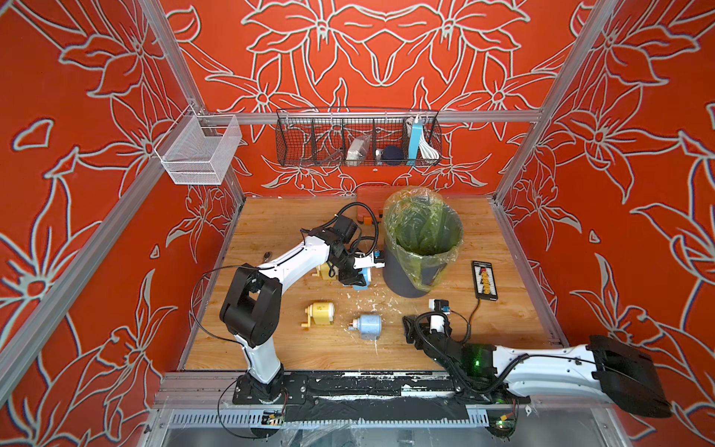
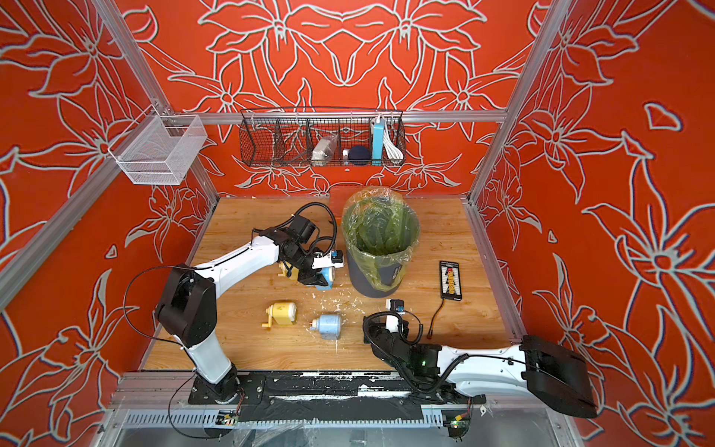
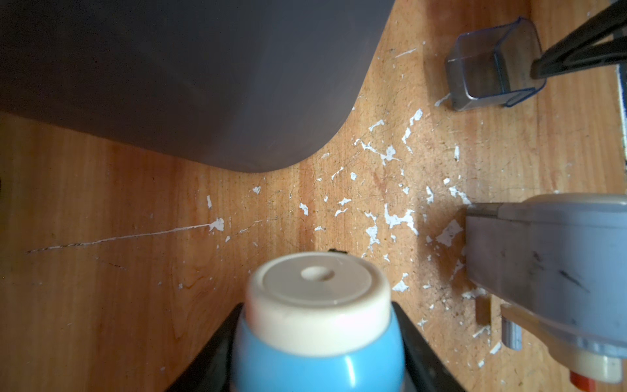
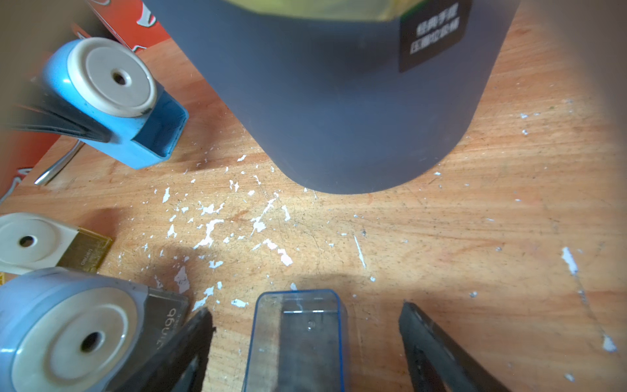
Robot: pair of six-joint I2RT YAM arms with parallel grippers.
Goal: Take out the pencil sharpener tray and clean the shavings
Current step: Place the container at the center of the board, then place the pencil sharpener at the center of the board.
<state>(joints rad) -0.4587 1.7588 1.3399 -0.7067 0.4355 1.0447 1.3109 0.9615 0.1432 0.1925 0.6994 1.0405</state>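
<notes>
Top view, wooden table [image 1: 271,220], whitish shavings [image 1: 373,301], red floral walls [image 1: 387,58]

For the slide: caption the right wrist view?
Open right gripper straddles clear blue-rimmed plastic tray on wooden table; whitish shavings scattered before grey bin.

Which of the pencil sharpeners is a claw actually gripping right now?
The bright blue sharpener beside the bin, clamped in the left claw. The pale blue one and both yellow ones sit free on the table.

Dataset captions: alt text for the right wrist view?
The right gripper, open, straddles a clear tray lying on the wooden table without touching it. White shavings litter the table before a grey bin; a blue sharpener stands near the bin.
</notes>
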